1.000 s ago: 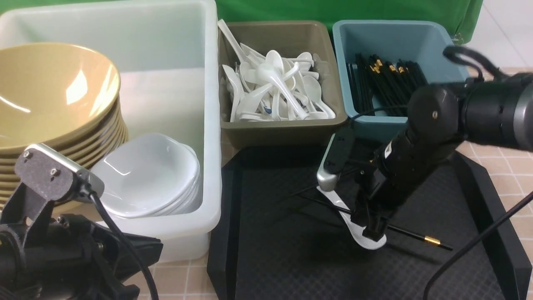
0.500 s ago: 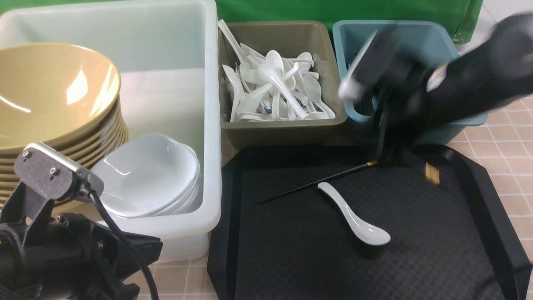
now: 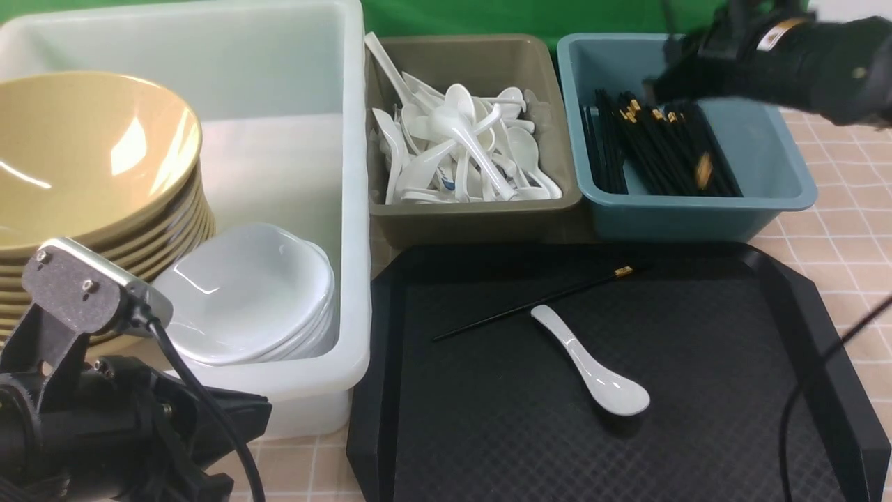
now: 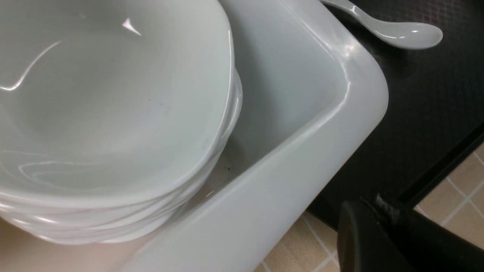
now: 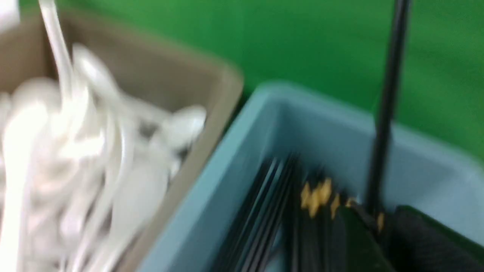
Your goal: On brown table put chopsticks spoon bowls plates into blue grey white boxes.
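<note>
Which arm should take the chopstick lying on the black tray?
Right. The right tool is over the blue box, bordering the tray where the chopstick lies; the left tool sits by the white tub's near corner, farther off.

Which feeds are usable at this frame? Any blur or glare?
Front view: sharp on the loose spoon, only the right arm smeared; bright glare on the bowls. Left wrist view: crisp, thin highlights on the plates. Right wrist view: blurred throughout, spoons and chopsticks streaked.
</note>
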Controlling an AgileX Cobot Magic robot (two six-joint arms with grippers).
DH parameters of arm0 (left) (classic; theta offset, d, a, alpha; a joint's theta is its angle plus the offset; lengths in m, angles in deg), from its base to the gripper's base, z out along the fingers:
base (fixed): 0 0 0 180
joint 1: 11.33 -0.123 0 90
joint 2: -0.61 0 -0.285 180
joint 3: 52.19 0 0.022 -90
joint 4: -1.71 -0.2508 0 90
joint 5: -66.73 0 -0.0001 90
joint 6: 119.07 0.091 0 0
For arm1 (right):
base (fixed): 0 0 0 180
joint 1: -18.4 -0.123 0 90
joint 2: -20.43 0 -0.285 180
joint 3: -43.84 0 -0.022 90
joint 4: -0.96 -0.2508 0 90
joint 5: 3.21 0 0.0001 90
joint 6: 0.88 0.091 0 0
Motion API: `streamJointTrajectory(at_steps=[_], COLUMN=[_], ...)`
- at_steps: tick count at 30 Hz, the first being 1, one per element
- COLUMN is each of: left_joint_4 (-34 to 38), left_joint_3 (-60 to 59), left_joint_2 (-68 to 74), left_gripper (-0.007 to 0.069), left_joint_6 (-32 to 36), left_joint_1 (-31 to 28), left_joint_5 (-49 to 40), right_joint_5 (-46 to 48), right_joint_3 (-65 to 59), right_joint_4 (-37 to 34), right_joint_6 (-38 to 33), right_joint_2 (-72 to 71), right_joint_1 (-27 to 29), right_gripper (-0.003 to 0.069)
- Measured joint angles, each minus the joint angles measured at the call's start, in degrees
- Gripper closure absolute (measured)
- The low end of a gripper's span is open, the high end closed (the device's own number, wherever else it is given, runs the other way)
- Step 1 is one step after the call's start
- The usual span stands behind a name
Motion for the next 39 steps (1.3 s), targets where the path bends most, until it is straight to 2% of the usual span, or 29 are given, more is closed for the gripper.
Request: streamJointTrajectory(at_steps=[3, 4, 7, 8, 10, 11, 15, 20, 25, 27, 29, 30, 31, 32, 33, 34, 39], left_joint_4=[0.0, 0.0, 0.0, 0.0, 0.0, 0.0, 0.0, 0.2, 0.6, 0.6, 0.6, 0.6, 0.6, 0.6, 0.6, 0.6, 0.6], left_joint_3=[0.0, 0.0, 0.0, 0.0, 0.0, 0.0, 0.0, 0.0, 0.0, 0.0, 0.0, 0.0, 0.0, 0.0, 0.0, 0.0, 0.0], left_joint_2=[0.0, 0.0, 0.0, 0.0, 0.0, 0.0, 0.0, 0.0, 0.0, 0.0, 0.0, 0.0, 0.0, 0.0, 0.0, 0.0, 0.0], left_gripper=[0.062, 0.062, 0.062, 0.062, 0.062, 0.062, 0.062, 0.062, 0.062, 0.062, 0.062, 0.062, 0.062, 0.062, 0.062, 0.062, 0.062], left_joint_6=[0.0, 0.0, 0.0, 0.0, 0.1, 0.2, 0.2, 0.2, 0.2, 0.2, 0.2, 0.2, 0.2, 0.2, 0.2, 0.2, 0.2], left_joint_1=[0.0, 0.0, 0.0, 0.0, 0.0, 0.0, 0.0, 0.0, 0.0, 0.0, 0.0, 0.0, 0.0, 0.0, 0.0, 0.0, 0.0], left_joint_5=[0.1, 0.1, 1.1, 1.1, 2.0, 2.1, 2.3, 2.3, 2.3, 2.3, 2.0, 2.0, 1.6, 1.6, 1.3, 1.2, 1.1], right_joint_5=[15.4, 16.2, 32.2, 33.1, 43.4, 45.6, 45.6, 37.3, 35.2, 35.2, 35.6, 35.8, 36.6, 36.7, 37.0, 37.3, 36.8], right_joint_3=[3.8, 3.8, 5.5, 5.5, 4.5, 3.4, -5.8, -15.6, -18.0, -18.1, -18.1, -18.1, -18.1, -18.1, -18.1, -18.0, -12.7], right_joint_4=[0.1, 0.2, 0.3, 0.3, 0.2, 0.2, 0.1, 0.6, -0.1, -2.0, -3.6, -3.9, -4.3, -4.3, -4.5, -4.5, -4.5], right_joint_6=[-2.6, -2.8, -3.6, -3.6, -3.4, -3.1, -0.7, 1.6, 4.4, 4.4, 3.6, 3.4, 2.2, 2.1, 1.2, 1.0, 0.3], right_joint_2=[0.8, 0.8, -2.4, -2.6, -4.1, -4.3, -4.2, -3.8, -2.0, -1.2, -1.2, -1.2, -1.3, -1.3, -2.2, -3.0, -9.6], right_joint_1=[-0.3, -0.3, -3.7, -4.0, -7.7, -8.8, -12.6, -13.1, -13.1, -13.1, -13.1, -13.1, -13.2, -13.2, -13.2, -13.2, -13.2], right_gripper=[0.0314, 0.0312, 0.03, 0.03, 0.03, 0.03, 0.0279, 0.0242, 0.0243, 0.027, 0.0348, 0.0358, 0.0463, 0.0476, 0.0555, 0.0575, 0.0579])
